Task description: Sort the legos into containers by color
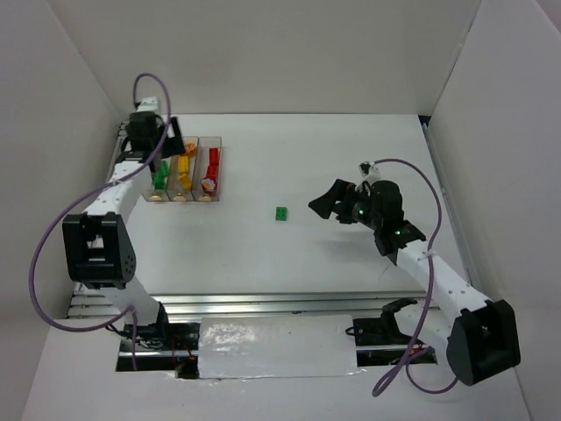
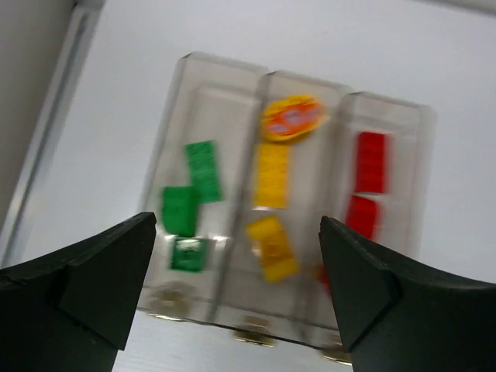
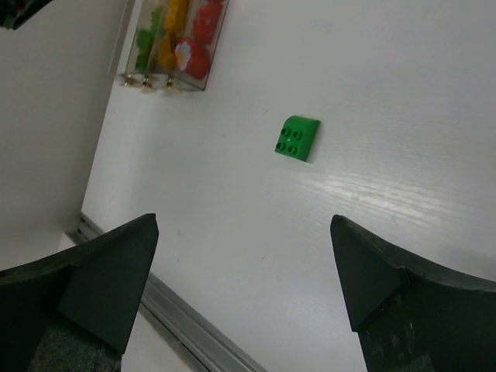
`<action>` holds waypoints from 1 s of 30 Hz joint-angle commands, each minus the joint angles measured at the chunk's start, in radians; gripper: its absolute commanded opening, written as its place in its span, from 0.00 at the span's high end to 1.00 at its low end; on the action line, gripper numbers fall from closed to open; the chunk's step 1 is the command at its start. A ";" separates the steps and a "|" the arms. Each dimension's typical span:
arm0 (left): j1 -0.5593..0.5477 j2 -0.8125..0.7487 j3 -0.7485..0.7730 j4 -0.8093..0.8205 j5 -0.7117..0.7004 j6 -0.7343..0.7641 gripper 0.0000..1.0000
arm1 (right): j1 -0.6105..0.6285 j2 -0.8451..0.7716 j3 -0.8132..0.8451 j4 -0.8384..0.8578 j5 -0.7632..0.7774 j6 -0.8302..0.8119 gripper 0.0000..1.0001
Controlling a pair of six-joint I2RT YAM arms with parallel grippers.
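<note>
Left gripper (image 1: 162,147): is moving right over the containers (image 1: 220,171), its fingers spread wide and holding nothing; probably on its way to the loose brick.
Containers: are standing joined in a row at the far left of the table, each taking one colour. The left one is holding the green bricks (image 2: 203,167), the middle one the yellow bricks (image 2: 271,174), and the right one the red bricks (image 2: 370,161).
Loose brick (image 1: 280,213): is lying alone, studs up, near the middle of the table, well apart from the containers.
Right gripper (image 1: 329,202): is pointing at the loose brick with its fingers apart and empty, seemingly leaving the last piece to the left gripper.
Brick against the fingers: in the right wrist view the loose brick (image 3: 296,138) is sitting ahead of the fingertips, within the open gap but a little off centre, touching neither finger.
Step in hand: looks like the reach, with lowering and closing yet to come.
</note>
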 commanded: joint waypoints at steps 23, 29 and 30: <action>-0.865 0.341 0.179 -0.239 -0.308 -0.552 0.09 | 0.002 -0.357 0.168 -0.524 0.405 -0.073 0.00; -0.872 0.394 0.173 -0.226 -0.280 -0.546 0.24 | 0.002 -0.357 0.165 -0.512 0.405 -0.079 0.00; -0.874 0.397 0.173 -0.228 -0.277 -0.545 0.27 | 0.002 -0.359 0.163 -0.509 0.405 -0.080 0.00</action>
